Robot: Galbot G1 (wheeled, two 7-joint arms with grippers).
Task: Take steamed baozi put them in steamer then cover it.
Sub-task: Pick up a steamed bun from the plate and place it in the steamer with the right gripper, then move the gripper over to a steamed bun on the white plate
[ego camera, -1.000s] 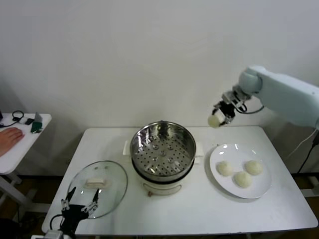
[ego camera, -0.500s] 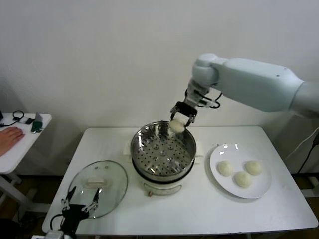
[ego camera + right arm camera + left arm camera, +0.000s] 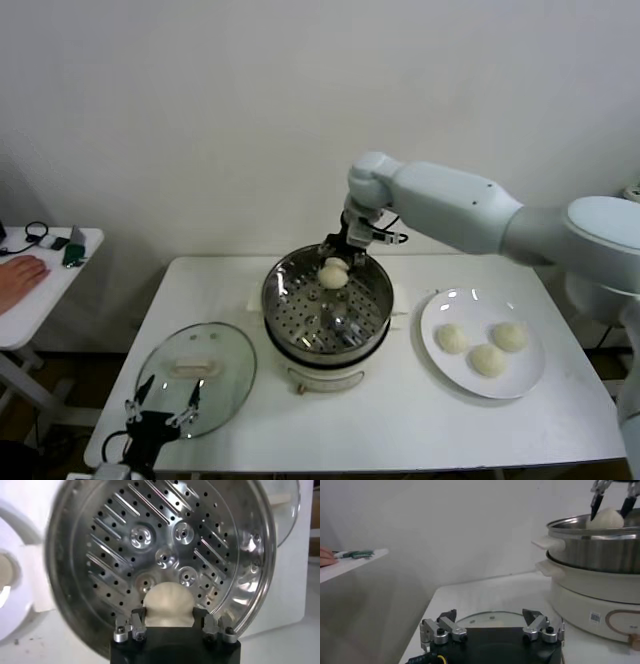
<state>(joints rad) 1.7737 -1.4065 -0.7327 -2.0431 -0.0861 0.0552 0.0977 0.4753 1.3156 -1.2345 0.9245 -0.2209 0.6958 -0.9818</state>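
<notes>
The right arm reaches in from the robot's right, its white forearm running across above the plate (image 3: 450, 375) and bending down at the wrist, so that the right end effector (image 3: 334, 264) points downward over the far side of the steamer (image 3: 290, 300). Its fingers (image 3: 136, 621) are clamped on one steamed baozi (image 3: 332, 273), one on either side; the right wrist view shows the bun pinched between them with the perforated steel floor well below it, so it hangs just inside the rim and is not resting on the floor. The bun is round, with no long axis to speak of. The steamer sits upright on its white cooker base (image 3: 325, 378) at the middle of the counter (image 3: 420, 430), mouth open to the top. Three more baozi (image 3: 487, 359) lie close together on the white plate, on the robot's right of the steamer. The cover (image 3: 195, 375) lies flat on the counter at the robot's left of the steamer, its cream bar handle (image 3: 195, 369) up and its long axis running left to right. The left end effector (image 3: 160, 416) sits low at the near edge of the counter, over the near rim of the cover, fingers spread wide apart and holding nothing. A person's hand (image 3: 20, 272) rests on a small side table (image 3: 55, 275) at the far left.
</notes>
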